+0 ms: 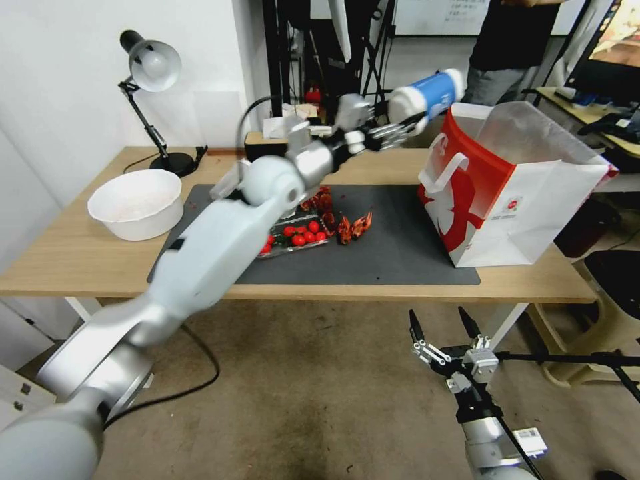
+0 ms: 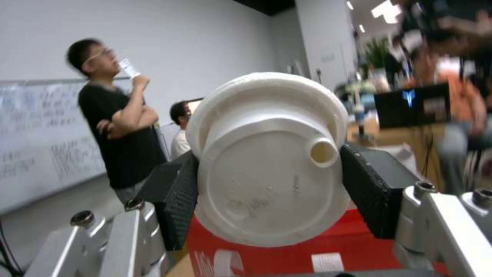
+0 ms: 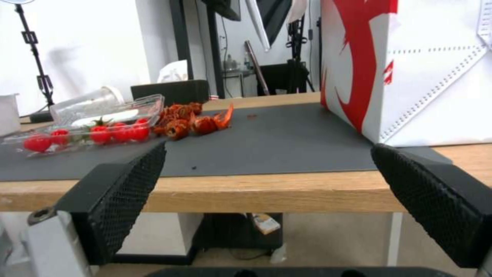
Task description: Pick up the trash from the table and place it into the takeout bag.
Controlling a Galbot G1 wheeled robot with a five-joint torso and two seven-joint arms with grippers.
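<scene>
My left gripper [image 1: 403,127] is shut on a blue-and-white paper cup [image 1: 430,93] with a white lid, held on its side in the air just left of the takeout bag's open top. The left wrist view shows the cup's lid [image 2: 266,161] between the black pads [image 2: 179,200], with the bag's red panel [image 2: 318,246] below. The red-and-white takeout bag [image 1: 520,193] stands upright at the right end of the table [image 1: 80,260]. Red crayfish shells [image 1: 350,227] and a clear tray of cherry tomatoes [image 1: 300,237] lie on the dark mat [image 1: 393,253]. My right gripper [image 1: 443,333] hangs open below the table's front edge.
A white bowl [image 1: 137,203] and a desk lamp [image 1: 150,73] stand at the table's left end, and a dark box [image 1: 267,143] sits at the back. A clear plastic cup [image 3: 87,104] lies behind the tomato tray [image 3: 87,130]. A stool [image 1: 613,280] stands right of the table.
</scene>
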